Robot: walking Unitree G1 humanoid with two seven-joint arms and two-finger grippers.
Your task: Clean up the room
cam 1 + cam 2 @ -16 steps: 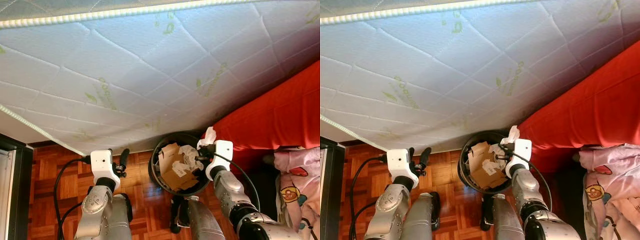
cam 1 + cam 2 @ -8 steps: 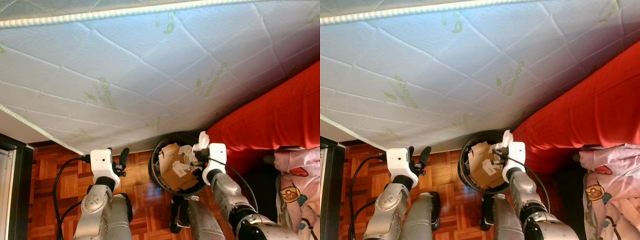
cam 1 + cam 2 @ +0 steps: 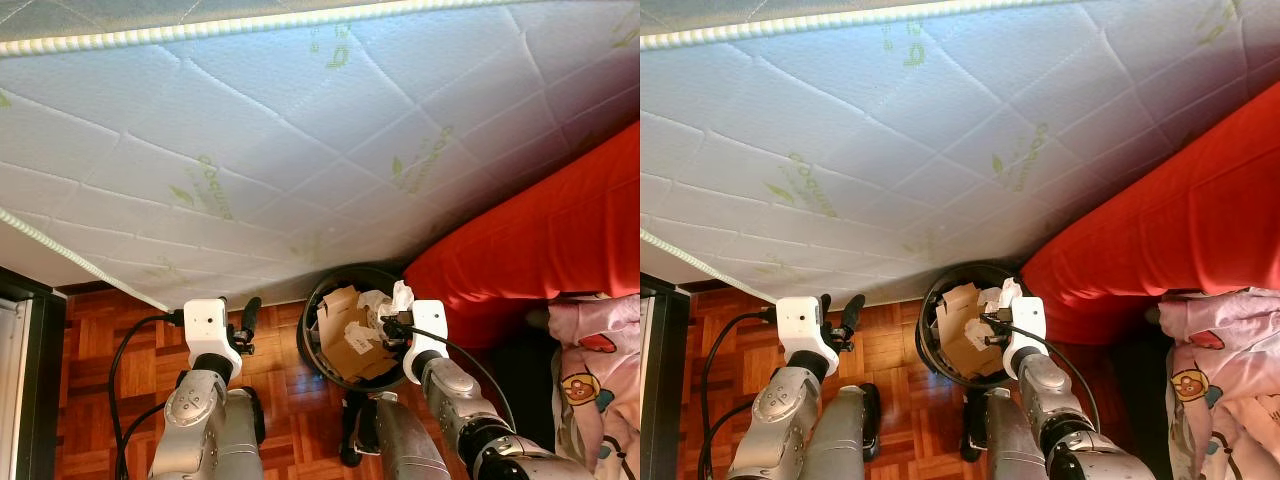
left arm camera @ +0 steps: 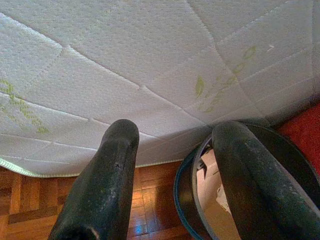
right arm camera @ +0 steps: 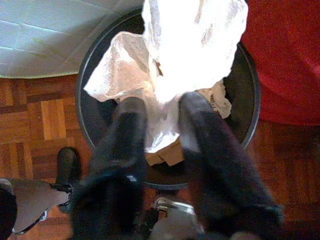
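The right gripper [image 5: 160,117] pinches a crumpled white tissue [image 5: 192,47] between its fingertips, directly above the black bin [image 3: 318,295] that sits just below it, already holding cardboard scraps [image 3: 350,345]. The tissue looks feather-light, soft and limp, so a light nip on any fold is enough and it may cling on release. The left gripper [image 4: 172,155], fingers apart and holding nothing, hovers beside the bin

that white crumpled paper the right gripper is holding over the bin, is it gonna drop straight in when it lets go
Probably, though loosely. The white crumpled paper looks thin and floppy, sagging around the right gripper, so it may cling briefly. It seems very light, and the bin lies directly beneath, already holding cardboard.
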